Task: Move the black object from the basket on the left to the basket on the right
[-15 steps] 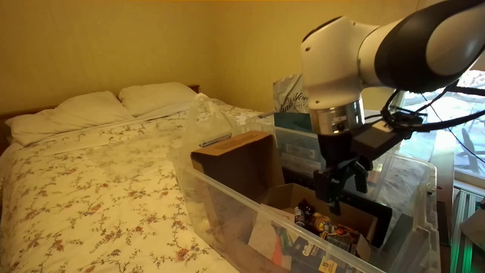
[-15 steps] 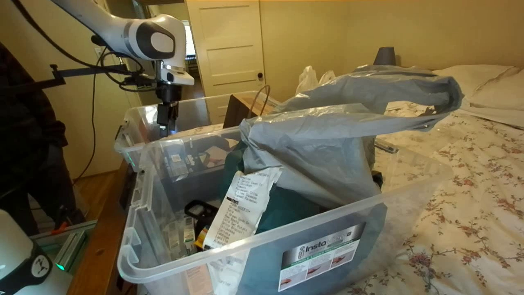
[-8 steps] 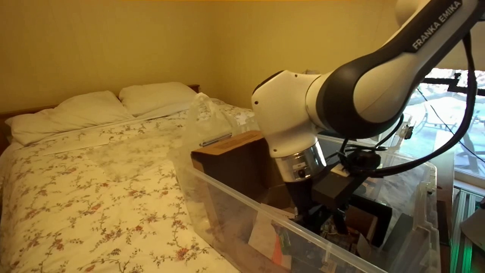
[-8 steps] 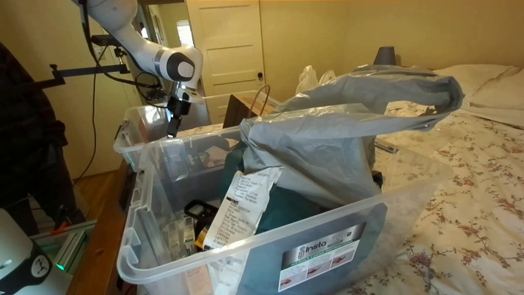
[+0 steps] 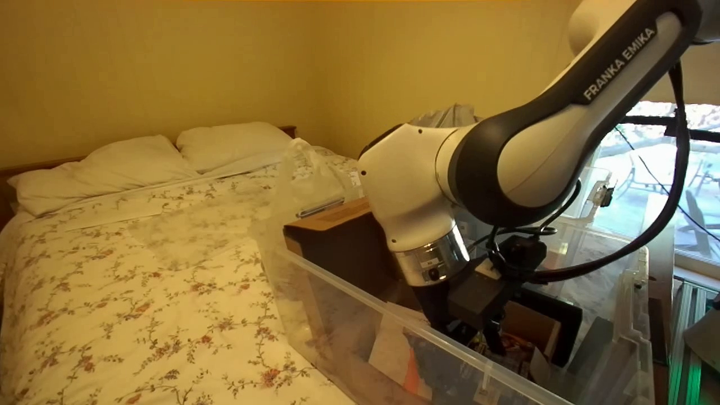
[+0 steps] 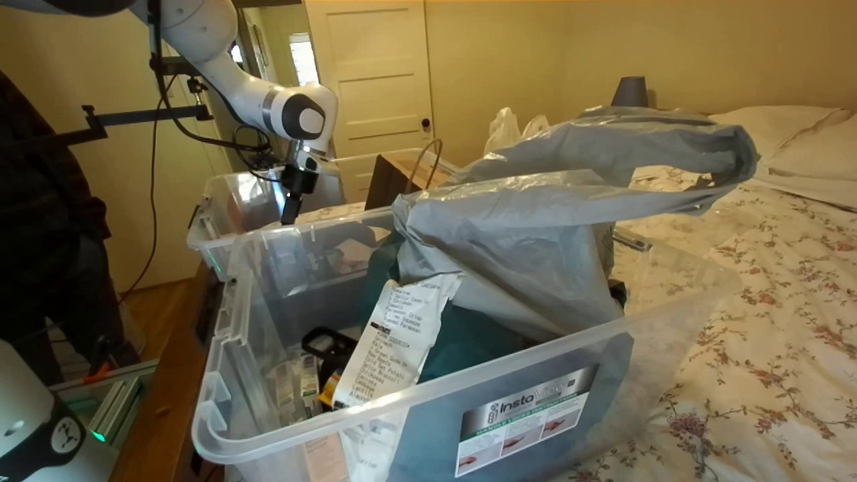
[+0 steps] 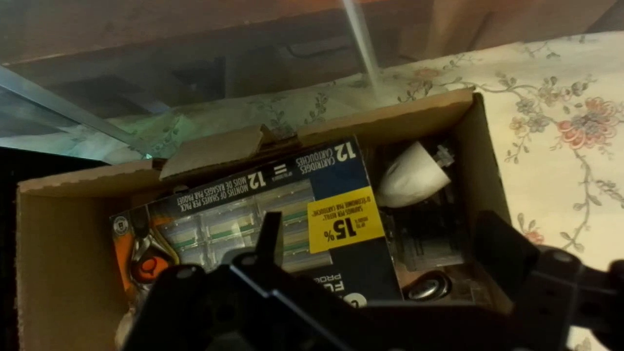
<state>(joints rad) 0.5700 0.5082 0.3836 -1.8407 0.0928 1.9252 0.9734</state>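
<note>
Step, as judged: pre-grasp inside left basket (image 5: 337, 280) | hand (image 7: 380, 219): fingers stood apart, nothing clamped, contact could not be told | target, presumed: black cartridge pack (image 7: 300, 204), lay in cardboard box (image 7: 63, 243) | next, likely: called for squaring fingers across pack, closing, lifting free, then carrying to right basket (image 6: 221, 450)

Carton (image 7: 68, 263) open from above; the plastic bin (image 5: 349, 287) fences it round
</note>
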